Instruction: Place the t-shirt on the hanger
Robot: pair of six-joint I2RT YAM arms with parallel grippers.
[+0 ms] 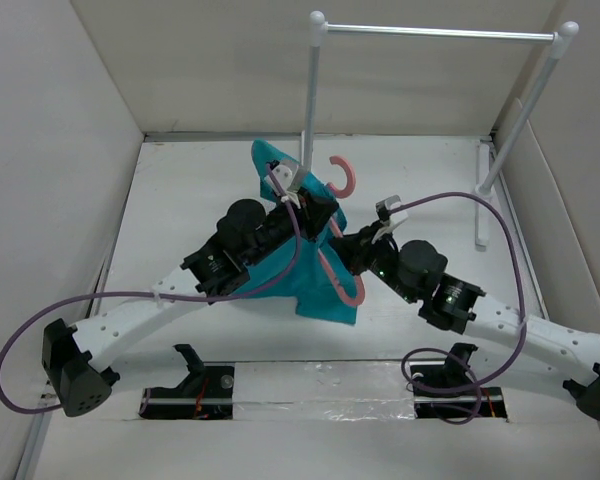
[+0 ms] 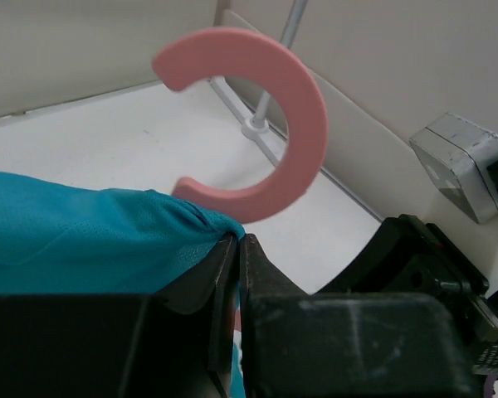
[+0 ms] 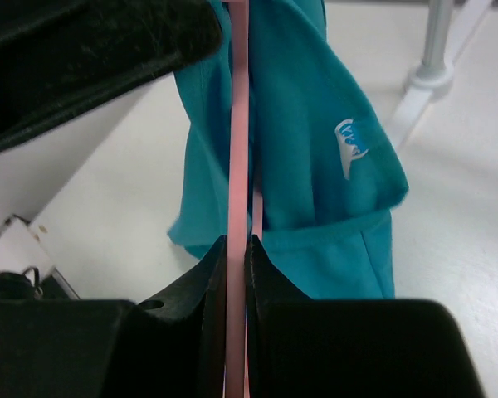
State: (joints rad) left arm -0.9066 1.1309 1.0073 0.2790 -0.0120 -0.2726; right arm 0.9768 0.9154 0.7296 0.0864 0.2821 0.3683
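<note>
Left claw (image 2: 237, 242) pinches the shirt (image 2: 75, 236) tight at its gathered edge, with the hanger (image 2: 299, 108) hook curving just above the tips. Right claw (image 3: 237, 246) is clamped on the hanger's thin bar, the shirt draped beyond it. Rail (image 1: 435, 33) stands farther off.

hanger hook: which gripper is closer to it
Left. The left gripper pinches the t-shirt right below the hook; the right gripper clamps the hanger frame farther down.
</note>
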